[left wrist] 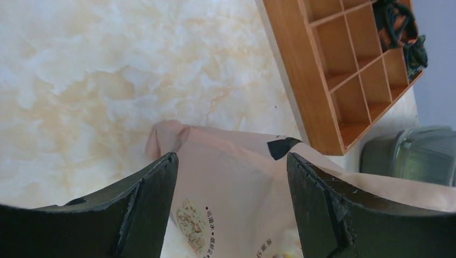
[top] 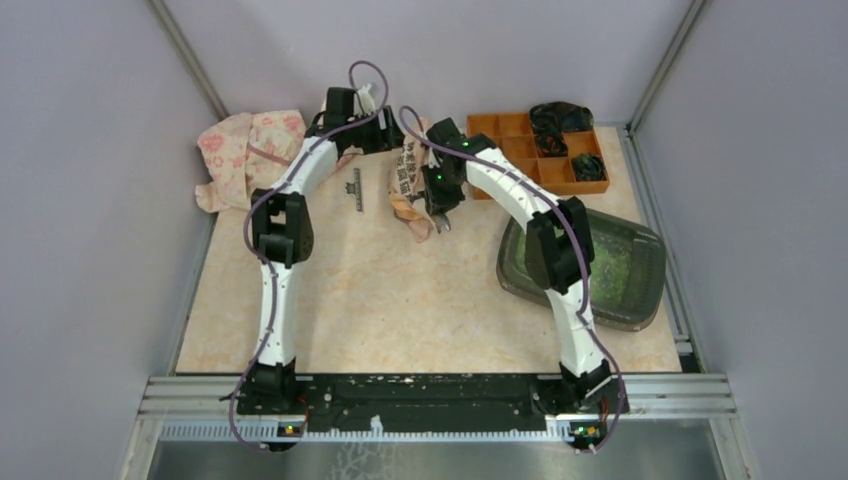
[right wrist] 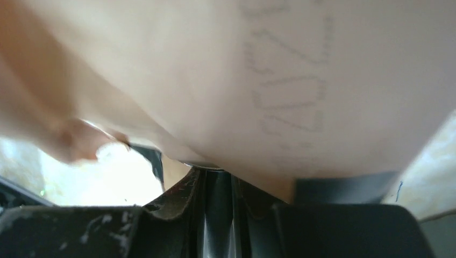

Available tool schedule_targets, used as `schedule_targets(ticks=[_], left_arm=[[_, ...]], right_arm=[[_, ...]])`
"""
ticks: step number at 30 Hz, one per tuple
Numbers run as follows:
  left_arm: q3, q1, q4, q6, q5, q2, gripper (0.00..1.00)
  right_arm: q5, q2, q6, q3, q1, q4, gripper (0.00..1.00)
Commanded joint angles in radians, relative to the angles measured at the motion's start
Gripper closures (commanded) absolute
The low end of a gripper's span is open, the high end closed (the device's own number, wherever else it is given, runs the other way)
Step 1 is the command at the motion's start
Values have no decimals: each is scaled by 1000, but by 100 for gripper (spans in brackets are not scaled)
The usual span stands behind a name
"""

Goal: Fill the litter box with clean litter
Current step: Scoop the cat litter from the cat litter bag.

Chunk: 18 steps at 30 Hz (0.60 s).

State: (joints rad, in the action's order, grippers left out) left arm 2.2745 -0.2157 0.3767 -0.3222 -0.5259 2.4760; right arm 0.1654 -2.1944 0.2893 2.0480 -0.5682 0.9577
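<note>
At about four o'clock on the marble-patterned table [top: 400, 300], seen from the top camera, sits the litter box [top: 512, 278], flat on the surface and partly crossed by the right arm. A patch of the clean litter [top: 622, 262] shows inside it as light-green granules on the side toward three o'clock. Up at one o'clock, just beyond the box, stands the orange organiser [top: 590, 187], with dark tangled items [top: 558, 118] in its far compartments. Near twelve o'clock the pink printed bag [top: 408, 170] hangs crumpled between the two arms, well apart from the litter box. The right gripper [top: 438, 212] is clamped on the handle of a metal scoop at the bag's lower end; its wrist view is almost filled with the pale bag material, with the fingers closed on the dark handle at the bottom of the picture. The left gripper [left wrist: 231, 157] stands at the bag's far end with its fingers spread wide, and its wrist view shows the bag lying between and beyond them. Whether either finger touches the bag cannot be told. A small black strip [top: 357, 190] lies on the table just toward nine o'clock from the bag. A floral pink cloth [top: 250, 145] is bunched at ten o'clock against the wall.
</note>
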Motion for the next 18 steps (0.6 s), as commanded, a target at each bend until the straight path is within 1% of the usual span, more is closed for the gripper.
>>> schedule_targets(ticks=[1, 5, 9, 12, 15, 18], left_arm=[[-90, -29, -45, 25, -17, -60, 21], [-151, -32, -19, 59, 14, -104, 21], [-237, -33, 1, 107, 51, -182, 21], [-283, -33, 7, 116, 32, -216, 21], [-319, -34, 6, 110, -2, -234, 22], [-334, -37, 3, 120, 3, -251, 22]], right_arm=[[111, 155, 0, -146, -26, -28, 100], [152, 234, -1, -279, -48, -47, 100], [178, 323, -1, -385, -86, -54, 100], [195, 371, 15, -451, -94, -71, 100], [168, 365, 21, -419, -88, -45, 100], [166, 310, 27, -313, -66, 14, 100]])
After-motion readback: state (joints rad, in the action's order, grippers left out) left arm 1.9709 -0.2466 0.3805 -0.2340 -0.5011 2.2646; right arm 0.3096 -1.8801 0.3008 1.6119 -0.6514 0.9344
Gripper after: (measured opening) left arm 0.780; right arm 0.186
